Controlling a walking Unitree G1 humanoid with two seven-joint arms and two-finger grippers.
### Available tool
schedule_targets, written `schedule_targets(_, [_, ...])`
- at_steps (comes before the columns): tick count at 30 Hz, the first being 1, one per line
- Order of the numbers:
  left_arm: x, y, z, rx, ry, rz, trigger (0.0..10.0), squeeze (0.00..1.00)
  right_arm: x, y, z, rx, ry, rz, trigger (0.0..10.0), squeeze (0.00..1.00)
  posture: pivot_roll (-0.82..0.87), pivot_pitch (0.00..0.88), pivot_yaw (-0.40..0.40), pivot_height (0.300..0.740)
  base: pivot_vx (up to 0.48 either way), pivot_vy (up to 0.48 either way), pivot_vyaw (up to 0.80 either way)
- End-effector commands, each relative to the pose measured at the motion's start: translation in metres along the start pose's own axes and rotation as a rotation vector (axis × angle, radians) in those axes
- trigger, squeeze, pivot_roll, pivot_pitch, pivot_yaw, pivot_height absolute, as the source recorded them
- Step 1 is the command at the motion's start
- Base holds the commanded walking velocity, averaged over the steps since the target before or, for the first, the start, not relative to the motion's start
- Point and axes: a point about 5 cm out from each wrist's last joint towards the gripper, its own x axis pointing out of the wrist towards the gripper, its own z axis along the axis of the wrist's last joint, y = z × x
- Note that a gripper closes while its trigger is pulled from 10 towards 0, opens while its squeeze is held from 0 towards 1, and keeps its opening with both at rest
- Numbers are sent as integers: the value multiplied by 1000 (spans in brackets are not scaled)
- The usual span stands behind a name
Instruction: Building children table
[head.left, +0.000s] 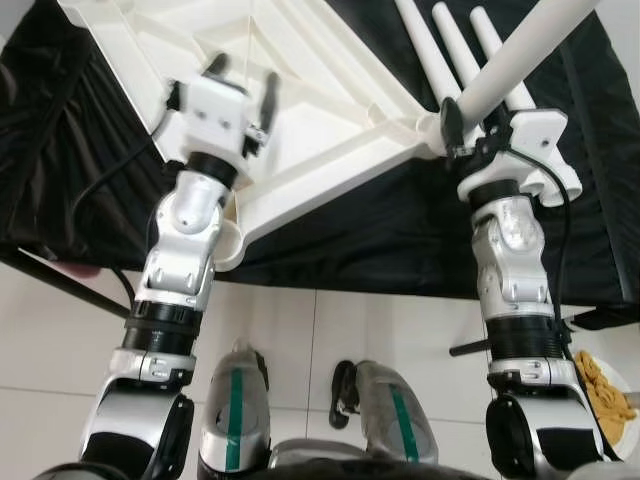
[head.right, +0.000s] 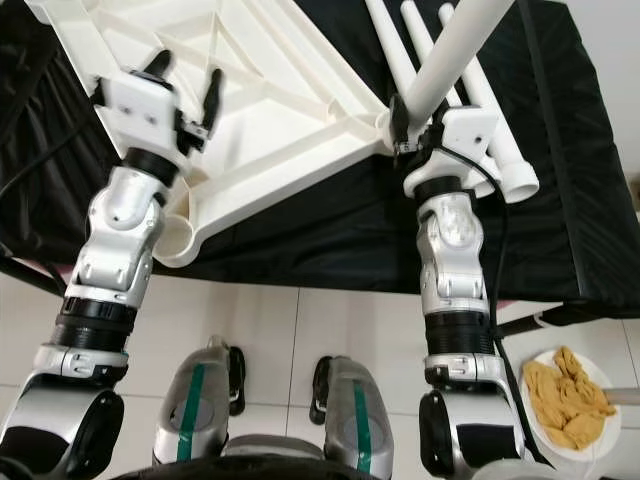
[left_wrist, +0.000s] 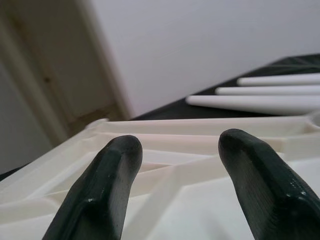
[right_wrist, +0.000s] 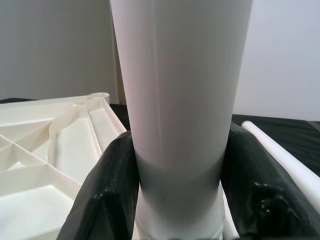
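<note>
White plastic tabletop (head.left: 310, 90) lies upside down on the black-draped desk (head.left: 400, 230). The right gripper (right_wrist: 177, 200) has its jaws clamped around a white table leg (head.left: 520, 55) standing at the tabletop's corner socket. The left gripper (head.left: 243, 85) hovers over the ribbed underside, jaws wide. 3 spare legs (head.right: 420, 50) lie beyond.

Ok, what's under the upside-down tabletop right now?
A black cloth lies under the upturned white tabletop, spreading past its edges. Three loose table legs lie on it beside the tabletop. Whatever supports the cloth is covered.
</note>
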Motion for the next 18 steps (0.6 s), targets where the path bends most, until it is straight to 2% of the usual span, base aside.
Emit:
schedule_targets(1, [4, -9, -1, 35, 0, -73, 10000, 0, 2, -3, -3, 4, 15, -1, 10000, 0, 75, 9, -41, 740, 0, 0, 0])
schedule_targets(2, [4, -15, -2, 52, 2, -121, 10000, 0, 3, -1, -4, 5, 20, 7, 10000, 0, 77, 8, -39, 740, 0, 0, 0])
schedule_targets(6, [5, -21, -4, 57, 8, -164, 10000, 0, 5, -1, -6, 4, 26, 13, 10000, 0, 79, 8, -41, 740, 0, 0, 0])
schedule_targets(10, [4, -37, -6, 50, 10, -282, 10000, 0, 12, -2, -14, 33, 61, 6, 10000, 0, 77, 12, -37, 740, 0, 0, 0])
schedule_targets(16, [3, -46, -8, 36, 25, -336, 10000, 0, 16, -5, -18, 33, 81, 4, 10000, 0, 77, 14, -36, 740, 0, 0, 0])
schedule_targets(18, [6, -53, -21, 1, 143, -382, 10000, 0, 20, -8, -18, 21, 81, -4, 10000, 0, 78, 18, -30, 740, 0, 0, 0])
